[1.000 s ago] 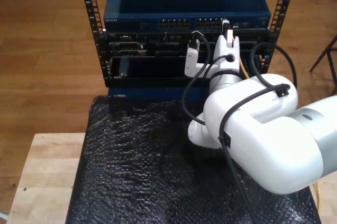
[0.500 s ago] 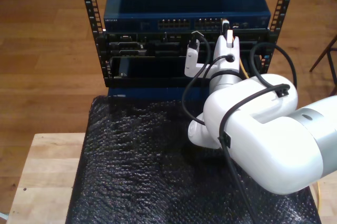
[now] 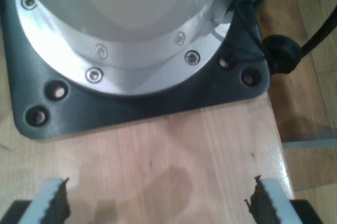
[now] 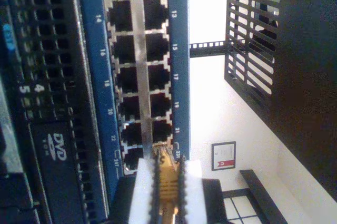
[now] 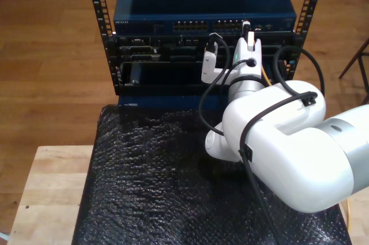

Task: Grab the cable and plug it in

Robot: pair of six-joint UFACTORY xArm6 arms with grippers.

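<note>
1. since a second ago almost nothing has moved: in the exterior view the white arm has stayed in place, and the black bubble-wrap mat (image 5: 150,181) on the desk (image 5: 52,193) lies as it did.
2. my first claw (image 3: 158,200) stands with its toothed pads wide apart and nothing between them, hanging over bare wood with a black base plate (image 3: 137,103) at 12 o'clock of it.
3. my second claw (image 4: 167,184) is clamped on the cable (image 4: 167,182), its white pads pressed together on the yellow-orange stretch just behind the plug.
4. the plug's clear tip sits at the 6 o'clock end of the port block on the blue switch (image 4: 181,50), right at the lowest sockets; i cannot tell whether it is seated.
5. the cable looks thin, light and floppy, while the small plug is rigid with a brittle latch, i judge.
6. the best hold is close behind the plug, as now, so the limp cord cannot buckle when pushed.
</note>
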